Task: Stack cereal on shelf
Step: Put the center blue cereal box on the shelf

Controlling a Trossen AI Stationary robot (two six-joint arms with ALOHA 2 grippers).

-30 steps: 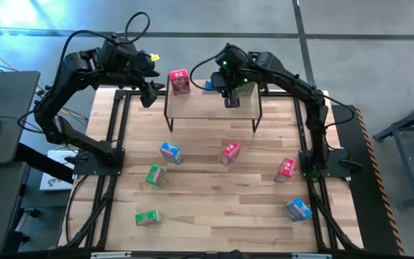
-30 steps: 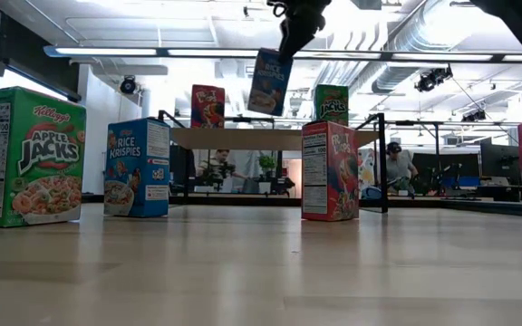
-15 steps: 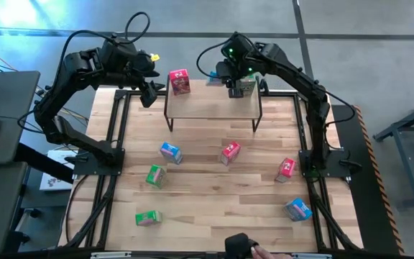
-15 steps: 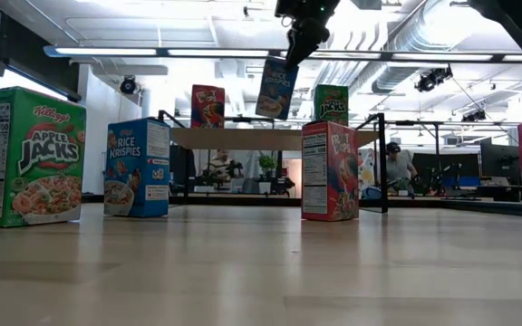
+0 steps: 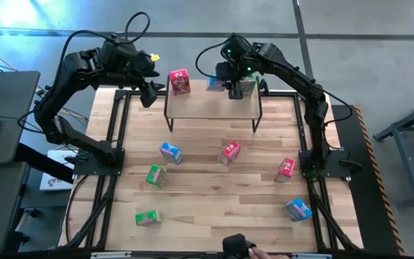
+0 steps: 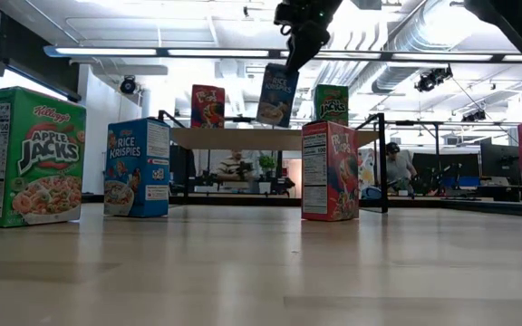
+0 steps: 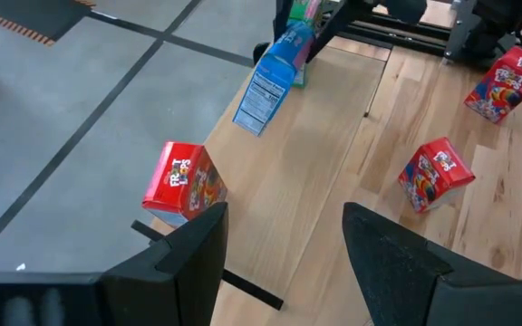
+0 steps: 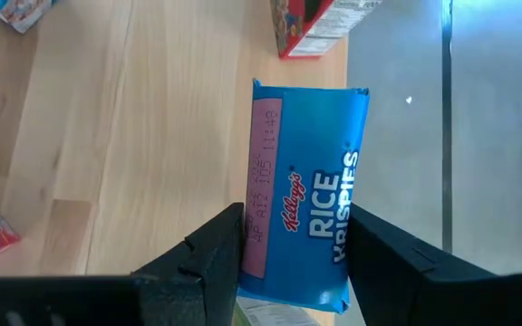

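The right gripper point(image 6: 295, 56), fingers pinching a blue cereal box point(image 6: 277, 94) just above the shelf point(image 5: 213, 106), should level and lower it between the neighbours; the left gripper point(image 5: 149, 94), fingers spread, waits beside.

A seated person point(image 6: 395, 167) and potted plant point(image 6: 267, 166) beyond the table point(image 5: 214, 208)

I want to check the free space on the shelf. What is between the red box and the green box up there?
In the low view, the blue box, held by the right end effector, hangs between the red box and the green box.
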